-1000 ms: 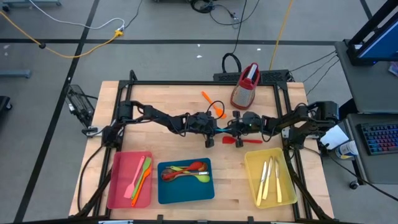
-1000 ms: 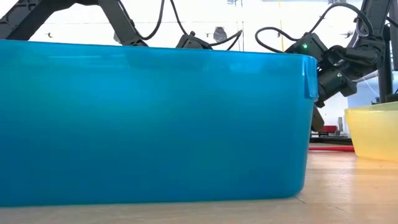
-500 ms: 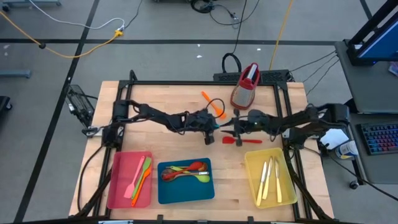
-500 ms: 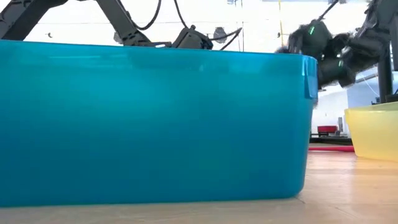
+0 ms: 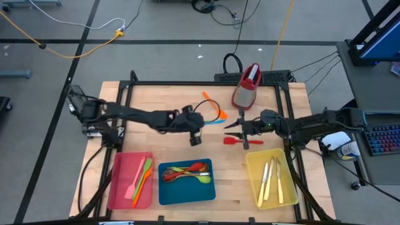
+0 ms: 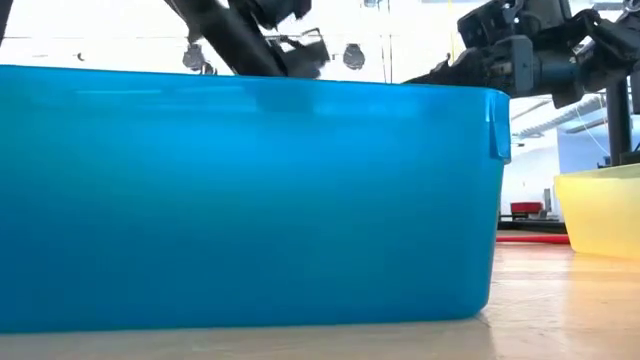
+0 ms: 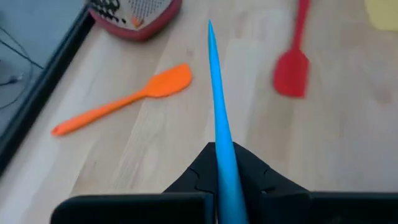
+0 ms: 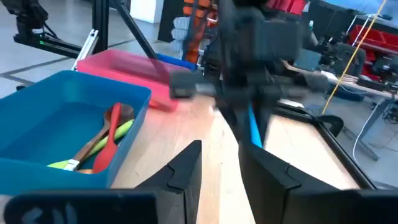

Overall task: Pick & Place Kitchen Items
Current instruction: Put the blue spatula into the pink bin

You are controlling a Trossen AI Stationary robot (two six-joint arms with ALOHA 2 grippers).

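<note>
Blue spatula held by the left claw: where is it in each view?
High view: blue spatula sticks out from the left claw at table centre, toward the right arm.
Low view: not visible; the blue tray blocks it.
Left wrist view: edge-on, running forward from between the fingers.
Right wrist view: blue sliver under the blurred left claw.
Shared landmark: red spatula.

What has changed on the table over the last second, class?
The two arms, which met mid-table, drew apart. The left gripper took the blue spatula along; the right gripper let go and backed off. The orange spatula, red spatula and trays' contents stayed put.
</note>
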